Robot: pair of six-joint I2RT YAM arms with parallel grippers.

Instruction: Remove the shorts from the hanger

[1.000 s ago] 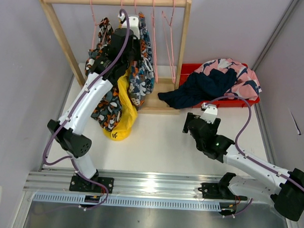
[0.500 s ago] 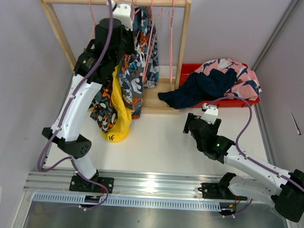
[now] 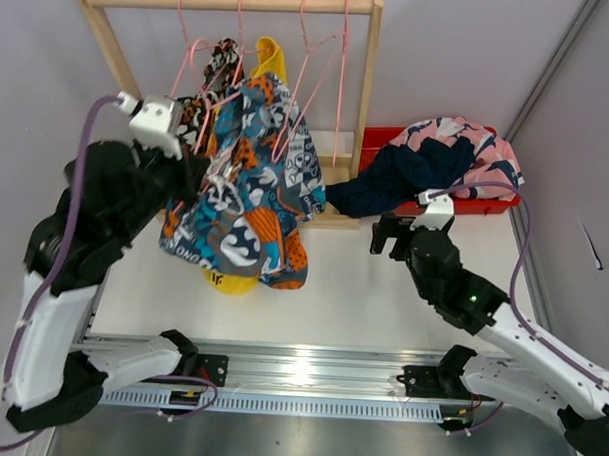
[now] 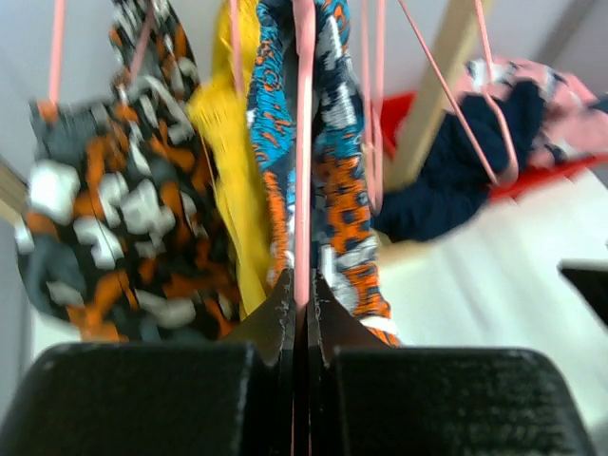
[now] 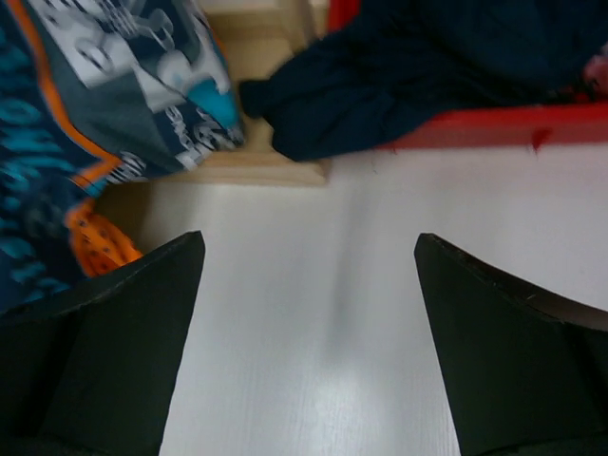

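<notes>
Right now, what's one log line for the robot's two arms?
left gripper: shut on pink wire hanger draped with blue-orange-white print fabric shorts | right gripper: open, empty, over white table

This is a robot test lab, not a home. A small wooden rack point(image 3: 232, 0) with pink wire hangers point(image 3: 341, 79) stands at the back of a bare white table point(image 3: 342, 299). In front of the rack, a left arm point(image 3: 84, 230) and a right arm point(image 3: 462, 294) are bolted to a metal rail point(image 3: 310, 368). Plain panels point(image 3: 40, 79) close in both sides of the rack. A red bin point(image 3: 380, 139) sits just right of it.
</notes>
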